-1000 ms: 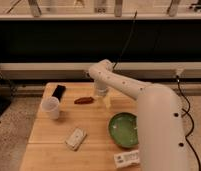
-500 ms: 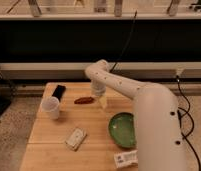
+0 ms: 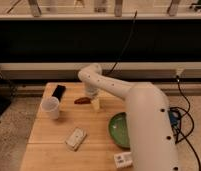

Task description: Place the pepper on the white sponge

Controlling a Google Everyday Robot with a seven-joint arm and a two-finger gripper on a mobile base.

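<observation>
The pepper (image 3: 82,100) is a small reddish-brown piece lying on the wooden table (image 3: 49,130), towards its far edge. My gripper (image 3: 93,98) hangs down from the white arm just to the right of the pepper, close above the table. I cannot tell whether it touches the pepper. The white sponge (image 3: 76,138) lies flat nearer the front of the table, left of centre, well apart from the pepper and the gripper.
A white cup (image 3: 51,107) stands left of the pepper. A black phone-like object (image 3: 58,91) lies at the far left. A green bowl (image 3: 119,130) sits on the right, partly hidden by my arm. A small white box (image 3: 123,159) is at the front.
My arm has shifted a little to the left and down, bringing the gripper closer to the pepper. The pepper, sponge, cup and bowl have not moved.
</observation>
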